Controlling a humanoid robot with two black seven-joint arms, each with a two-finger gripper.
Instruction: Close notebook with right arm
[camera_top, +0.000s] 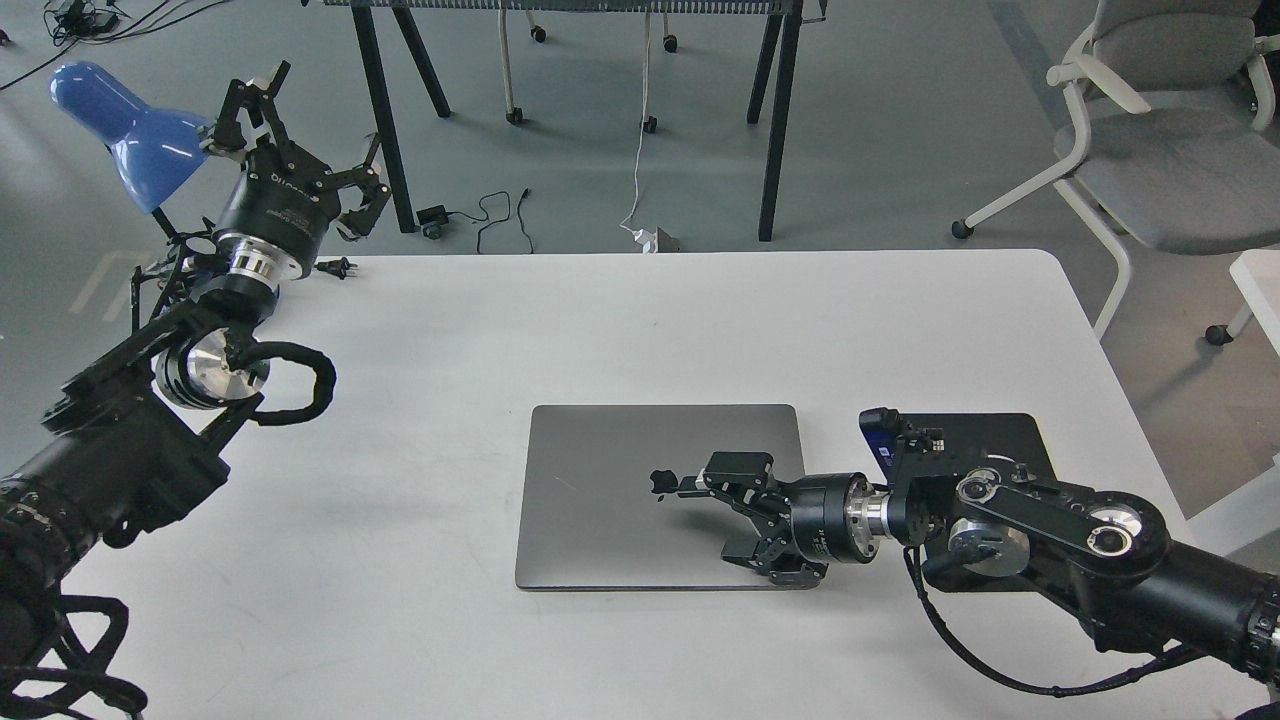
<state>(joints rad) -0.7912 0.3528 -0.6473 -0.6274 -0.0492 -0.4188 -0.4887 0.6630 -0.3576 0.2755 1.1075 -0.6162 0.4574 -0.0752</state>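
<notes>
Right claw (735, 515), fingers spread and gripping nothing, hovers over the shut notebook (610, 495), apparently having pressed its lid flat.

We have one view only, from our own head, high above near edge of tabletop (450, 330), facing forward and steeply down. Tabletop fills lower two thirds of frame at moderate range; floor (880, 120) runs along top. Our arms enter at lower left and lower right corners.
</notes>
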